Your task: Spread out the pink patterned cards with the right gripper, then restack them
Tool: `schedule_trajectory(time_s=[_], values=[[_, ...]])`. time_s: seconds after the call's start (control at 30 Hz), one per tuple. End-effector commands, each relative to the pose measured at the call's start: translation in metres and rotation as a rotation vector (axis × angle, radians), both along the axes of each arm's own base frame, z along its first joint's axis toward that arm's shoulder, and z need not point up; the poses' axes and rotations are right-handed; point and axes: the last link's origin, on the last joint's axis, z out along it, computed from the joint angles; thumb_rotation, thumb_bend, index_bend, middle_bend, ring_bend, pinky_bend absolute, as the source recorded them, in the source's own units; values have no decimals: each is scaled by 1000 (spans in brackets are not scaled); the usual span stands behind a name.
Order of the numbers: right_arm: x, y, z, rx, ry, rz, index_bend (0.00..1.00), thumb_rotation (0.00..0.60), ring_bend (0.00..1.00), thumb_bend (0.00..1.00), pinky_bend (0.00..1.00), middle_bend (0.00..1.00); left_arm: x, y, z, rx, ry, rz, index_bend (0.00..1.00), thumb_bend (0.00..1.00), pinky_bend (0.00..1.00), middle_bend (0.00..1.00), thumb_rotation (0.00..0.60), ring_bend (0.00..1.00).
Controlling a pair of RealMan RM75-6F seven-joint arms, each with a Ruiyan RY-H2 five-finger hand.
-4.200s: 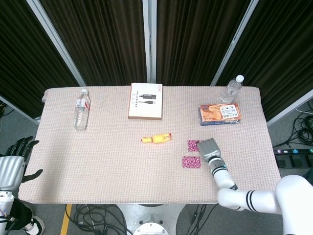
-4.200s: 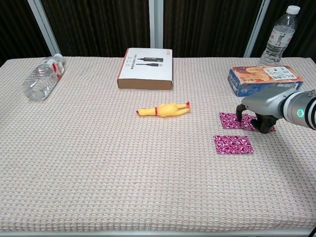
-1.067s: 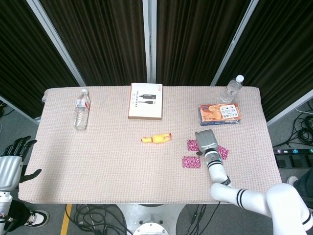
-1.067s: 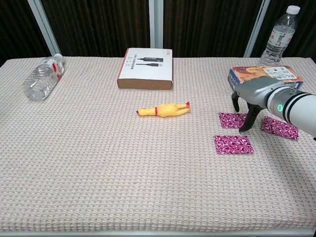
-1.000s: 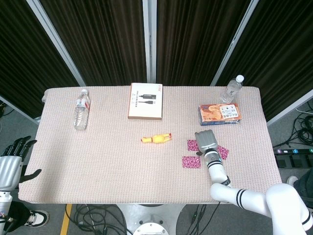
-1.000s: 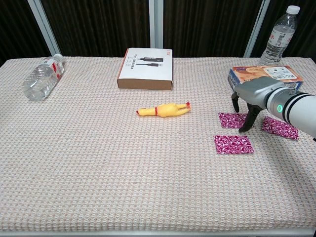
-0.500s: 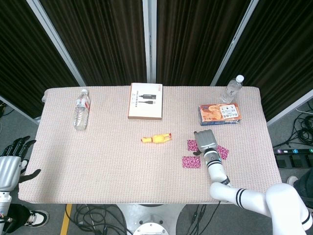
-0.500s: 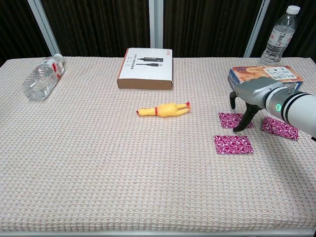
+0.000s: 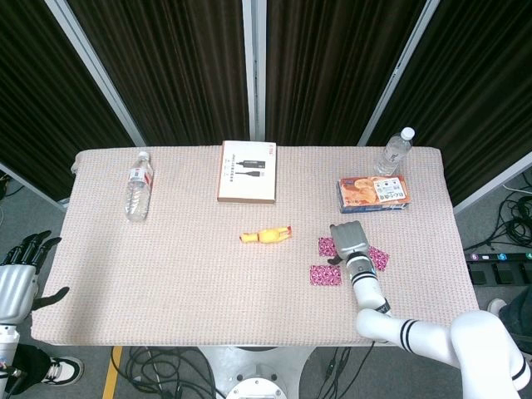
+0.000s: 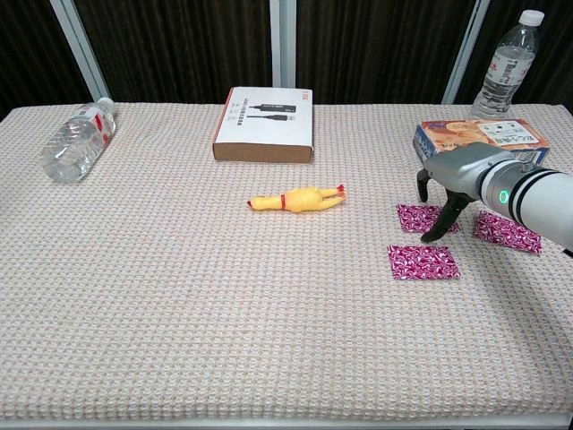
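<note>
white box [image 10: 263,124] with printed cable picture, blue snack box [image 10: 481,141], bottle labels, all lettering too small to read

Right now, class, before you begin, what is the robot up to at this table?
The robot's right hand is working on three pink patterned cards, which lie spread apart on the table. Its fingers reach down over the back card, seemingly touching it; the front card and the right card lie alone. The left hand waits beside the table, open and holding nothing. The restacking is not done yet.
</note>
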Motion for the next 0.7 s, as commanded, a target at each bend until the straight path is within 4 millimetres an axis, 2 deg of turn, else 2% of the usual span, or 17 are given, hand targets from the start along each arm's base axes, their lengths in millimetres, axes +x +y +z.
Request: schedule_trajectory(time_s=[0.03,0.13,0.27,0.7], values=[[0,0,0,1,-1,-1,358,407,863,30,902,1000,0,0,0,0,0,0,227,0,241,220,600,134],[0,1,-1,4,0,-4,390,427,862,38,902,1000,0,0,0,-1,0,0,227,0,241,219,600,134],[-1,1,-1,5,6,-12,416,489,862,52,902,1000,0,0,0,0,0,1,227,0,241,219,600,134],[0,0,1,0,1,-13,432,554,861,71,902,1000,-1,0,0,-1,0,2,227,0,241,219,600,134]])
